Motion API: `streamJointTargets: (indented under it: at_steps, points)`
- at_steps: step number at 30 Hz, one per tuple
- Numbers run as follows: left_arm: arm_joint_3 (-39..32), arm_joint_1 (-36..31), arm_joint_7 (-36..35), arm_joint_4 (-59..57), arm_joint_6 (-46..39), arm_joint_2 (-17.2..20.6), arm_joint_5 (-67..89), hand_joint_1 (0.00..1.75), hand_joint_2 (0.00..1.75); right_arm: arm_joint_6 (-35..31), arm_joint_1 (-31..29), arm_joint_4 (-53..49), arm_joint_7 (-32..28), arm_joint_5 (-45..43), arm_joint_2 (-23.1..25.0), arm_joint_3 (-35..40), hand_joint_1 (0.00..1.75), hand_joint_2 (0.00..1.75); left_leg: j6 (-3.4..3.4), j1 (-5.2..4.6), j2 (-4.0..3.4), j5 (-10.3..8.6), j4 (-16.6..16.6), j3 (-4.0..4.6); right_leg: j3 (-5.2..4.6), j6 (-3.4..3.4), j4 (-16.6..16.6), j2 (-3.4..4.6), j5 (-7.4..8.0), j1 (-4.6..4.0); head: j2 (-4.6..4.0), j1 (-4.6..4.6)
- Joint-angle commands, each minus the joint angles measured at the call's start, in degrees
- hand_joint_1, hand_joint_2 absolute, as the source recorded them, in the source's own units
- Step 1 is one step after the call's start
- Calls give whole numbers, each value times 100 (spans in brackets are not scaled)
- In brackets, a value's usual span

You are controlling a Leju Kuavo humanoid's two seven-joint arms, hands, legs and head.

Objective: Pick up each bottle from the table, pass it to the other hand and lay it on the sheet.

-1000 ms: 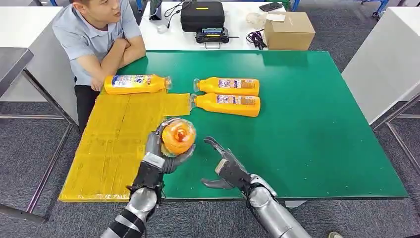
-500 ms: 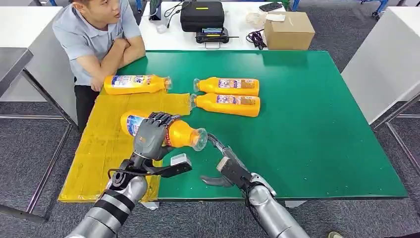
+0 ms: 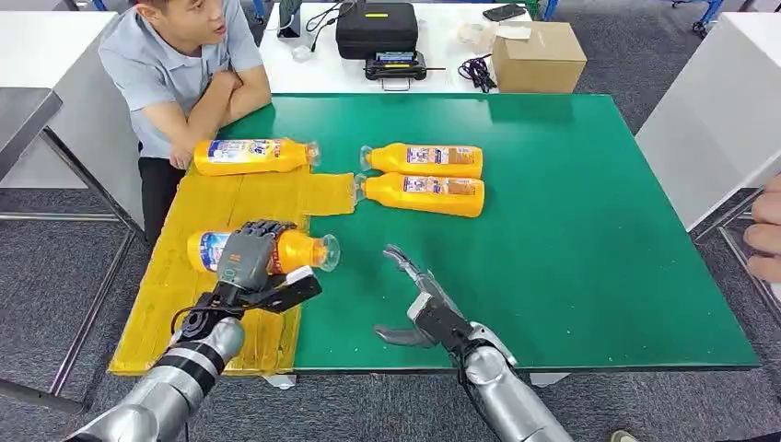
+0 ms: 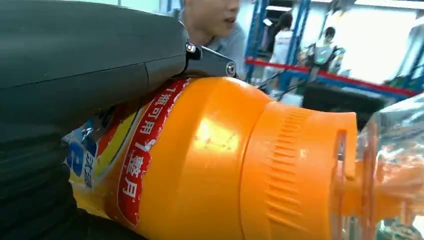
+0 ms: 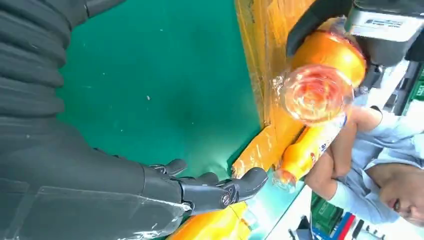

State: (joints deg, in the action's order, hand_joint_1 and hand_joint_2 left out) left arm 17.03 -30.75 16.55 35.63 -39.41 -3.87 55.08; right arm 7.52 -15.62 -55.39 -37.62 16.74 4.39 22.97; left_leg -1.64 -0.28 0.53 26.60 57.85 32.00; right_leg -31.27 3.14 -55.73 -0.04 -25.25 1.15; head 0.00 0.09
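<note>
Looking from the near edge, I see my right hand (image 3: 416, 296) open and holding nothing above the green table (image 3: 599, 276), while my left hand (image 3: 249, 258) grips a bottle (image 3: 299, 250) on its side over the yellow sheet (image 3: 175, 313). Beyond, one bottle (image 3: 250, 156) lies at the sheet's far edge and two bottles (image 3: 422, 178) lie side by side on the table near its far edge.

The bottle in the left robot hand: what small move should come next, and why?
Probably lower it and let go. The left robot hand holds the bottle lying sideways over the yellow sheet, while the right robot hand is open and apart from it.
</note>
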Motion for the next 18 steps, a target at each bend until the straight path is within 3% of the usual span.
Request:
streamJointTargets:
  at_steps: [1, 9, 10, 13, 14, 16, 18]
  points:
    - [-170, -567, -200, -1134, 146, 169, 286, 175, 175, 52, -87, 77, -2, -34, 17, -135, 0, 175, 7, 6, -5, -1, 4, 3, -3, -10, -2, 2, 2, -7, 0, 2]
    - [23, -511, -212, -1263, 422, 104, 561, 175, 175, 75, -107, 77, -5, -50, 16, -167, 0, 175, 10, 6, -7, 0, 5, 2, -2, -13, -2, 4, 2, -7, 0, 2]
    - [0, -497, -126, -1249, 509, 74, 507, 161, 175, 78, -108, 80, -4, -50, 19, -168, 0, 175, 7, 3, -6, -1, 1, 2, -3, -9, -1, 4, 3, -4, 0, 0]
    - [64, -466, -92, -1254, 586, 29, 579, 154, 175, 88, -110, 100, -3, -46, 36, -163, 0, 175, 7, 3, -5, -1, 2, 0, -1, -9, -1, 1, 2, -4, 0, 2]
    - [121, -472, -121, -1281, 646, 32, 653, 110, 175, 94, -119, 118, -3, -43, 46, -157, 0, 175, 11, 7, -7, -1, 4, 0, -1, -15, -2, 3, 3, -8, 0, 0]
    - [165, -473, -136, -1317, 747, 34, 703, 79, 175, 95, -131, 141, -3, -40, 67, -151, 0, 175, 6, 3, -3, -1, 2, -2, 0, -9, -2, 1, 1, -3, 0, 2]
    - [286, -501, -224, -1417, 1054, 45, 851, 26, 175, 95, -155, 194, -3, -34, 84, -148, 0, 175, 8, 5, -6, 0, 4, -2, 1, -11, -1, 2, 2, -6, 0, 2]
